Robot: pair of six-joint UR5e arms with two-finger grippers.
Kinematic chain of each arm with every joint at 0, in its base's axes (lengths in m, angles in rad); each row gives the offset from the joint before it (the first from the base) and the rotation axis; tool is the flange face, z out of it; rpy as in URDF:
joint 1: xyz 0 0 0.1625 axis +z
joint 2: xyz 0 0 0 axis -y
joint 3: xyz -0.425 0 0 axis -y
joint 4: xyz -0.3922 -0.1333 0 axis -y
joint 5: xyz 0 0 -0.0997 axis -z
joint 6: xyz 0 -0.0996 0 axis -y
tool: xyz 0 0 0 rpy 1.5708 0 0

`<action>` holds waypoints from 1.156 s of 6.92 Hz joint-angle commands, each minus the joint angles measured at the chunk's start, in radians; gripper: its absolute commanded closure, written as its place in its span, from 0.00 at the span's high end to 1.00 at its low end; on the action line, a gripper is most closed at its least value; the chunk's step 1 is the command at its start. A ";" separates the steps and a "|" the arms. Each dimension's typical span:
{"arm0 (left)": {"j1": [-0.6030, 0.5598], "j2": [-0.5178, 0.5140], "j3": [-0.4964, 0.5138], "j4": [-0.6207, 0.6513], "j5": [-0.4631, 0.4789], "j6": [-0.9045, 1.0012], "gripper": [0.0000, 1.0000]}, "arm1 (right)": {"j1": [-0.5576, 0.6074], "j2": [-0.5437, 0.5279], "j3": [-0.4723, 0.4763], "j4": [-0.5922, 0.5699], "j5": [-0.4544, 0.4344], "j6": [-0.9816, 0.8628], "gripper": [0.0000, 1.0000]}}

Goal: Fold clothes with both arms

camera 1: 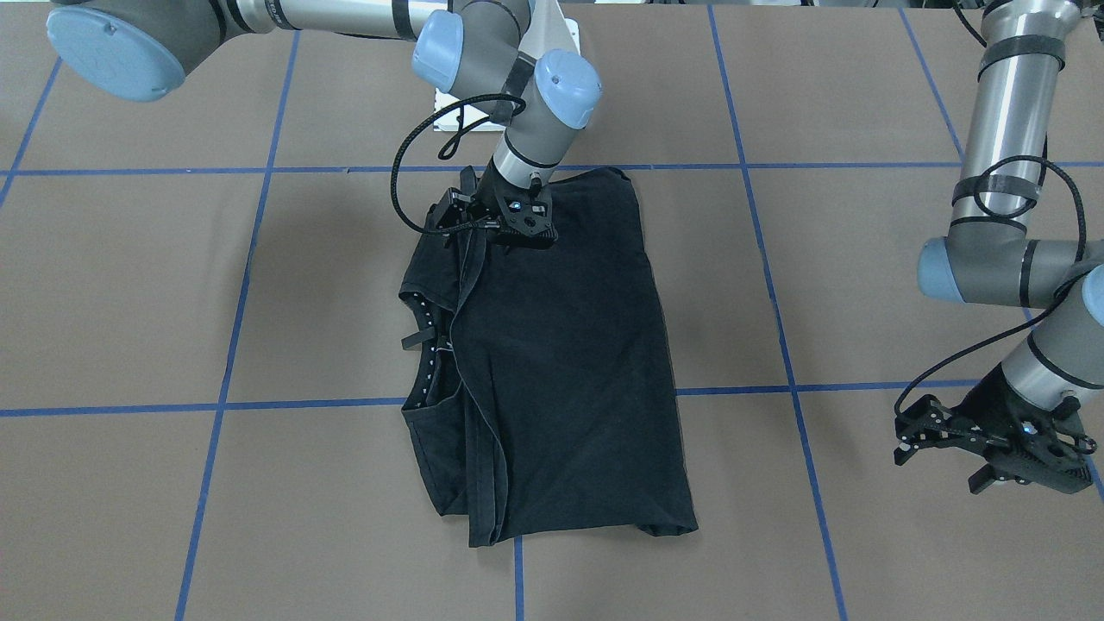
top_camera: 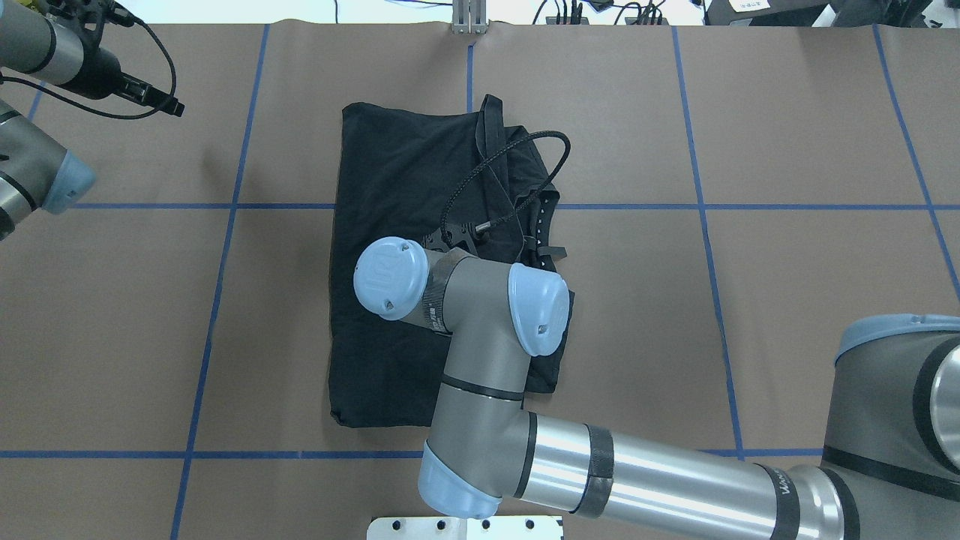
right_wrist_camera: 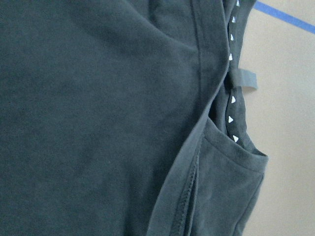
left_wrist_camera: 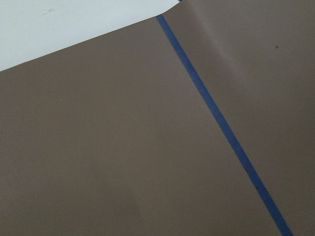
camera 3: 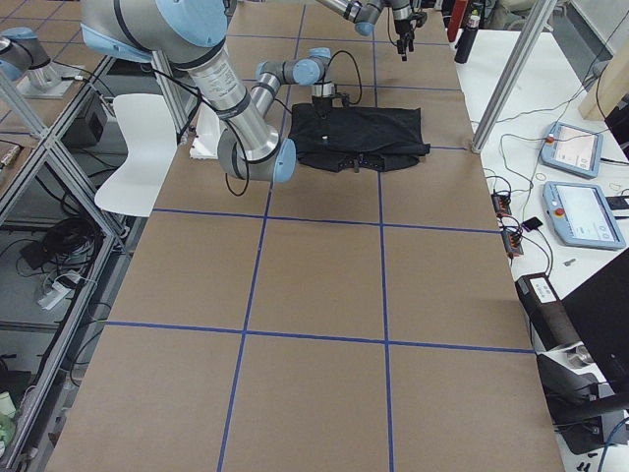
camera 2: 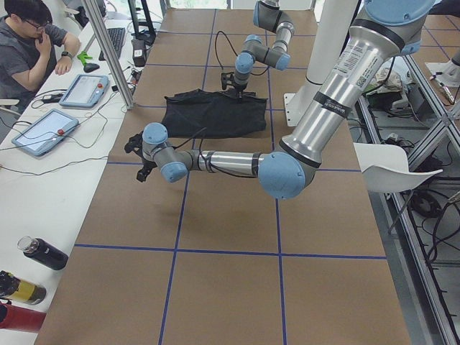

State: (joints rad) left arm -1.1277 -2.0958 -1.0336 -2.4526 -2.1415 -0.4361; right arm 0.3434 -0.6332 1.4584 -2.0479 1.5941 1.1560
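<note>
While the black T-shirt [camera 1: 561,345] lies folded lengthwise on the brown table [camera 1: 129,302], the right gripper [camera 1: 461,226] sits at its robot-side edge, open and empty. Well apart, the left gripper [camera 1: 904,435] hovers spread and empty.

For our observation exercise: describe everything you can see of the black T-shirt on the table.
The black T-shirt, soft matte cloth, lies flat on the brown table, folded lengthwise into a rectangle, plain side up. One long edge shows layered hems and neck tape with white triangles. The right gripper is at its robot-side end; open and empty.
</note>
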 commanded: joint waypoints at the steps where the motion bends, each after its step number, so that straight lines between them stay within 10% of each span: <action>1: 0.000 0.000 -0.002 -0.002 0.000 -0.001 1.00 | -0.027 -0.005 0.000 -0.076 -0.026 0.005 1.00; 6: 0.000 0.000 -0.002 -0.002 0.000 -0.001 1.00 | -0.027 -0.013 0.007 -0.162 -0.051 -0.044 1.00; 8: 0.000 0.000 -0.003 -0.002 0.000 -0.001 1.00 | -0.027 -0.180 0.208 -0.193 -0.077 -0.087 1.00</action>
State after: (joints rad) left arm -1.1274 -2.0954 -1.0358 -2.4543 -2.1415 -0.4372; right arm 0.3155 -0.7051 1.5410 -2.2247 1.5282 1.0919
